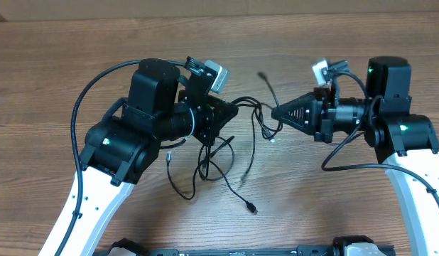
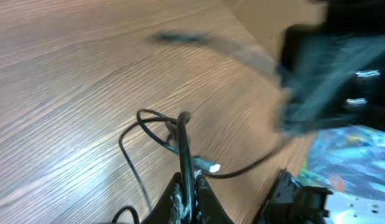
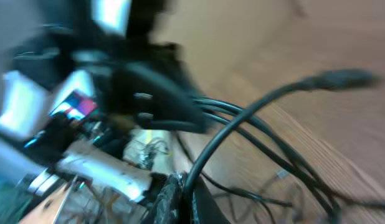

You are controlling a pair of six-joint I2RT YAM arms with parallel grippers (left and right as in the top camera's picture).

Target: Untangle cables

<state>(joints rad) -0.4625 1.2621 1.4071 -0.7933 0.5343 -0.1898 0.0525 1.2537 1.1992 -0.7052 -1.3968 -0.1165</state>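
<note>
Several thin black cables (image 1: pixel 226 153) hang tangled above the wooden table between my two arms, with loops trailing toward the front and a plug end (image 1: pixel 253 209) near the front middle. My left gripper (image 1: pixel 235 110) is shut on one cable (image 2: pixel 184 146), which rises between its fingertips (image 2: pixel 189 186). My right gripper (image 1: pixel 275 112) faces the left one and is shut on another cable (image 3: pixel 242 124) that arcs up to a plug end (image 3: pixel 342 79). One free plug end (image 1: pixel 263 75) points toward the back. The two grippers are close together, well above the table.
The wooden table (image 1: pixel 56 50) spreads to all sides. Thick black arm cables run along the left arm (image 1: pixel 81 114) and loop under the right arm (image 1: pixel 347 153). A small light plug tip (image 1: pixel 273 140) hangs below the right gripper.
</note>
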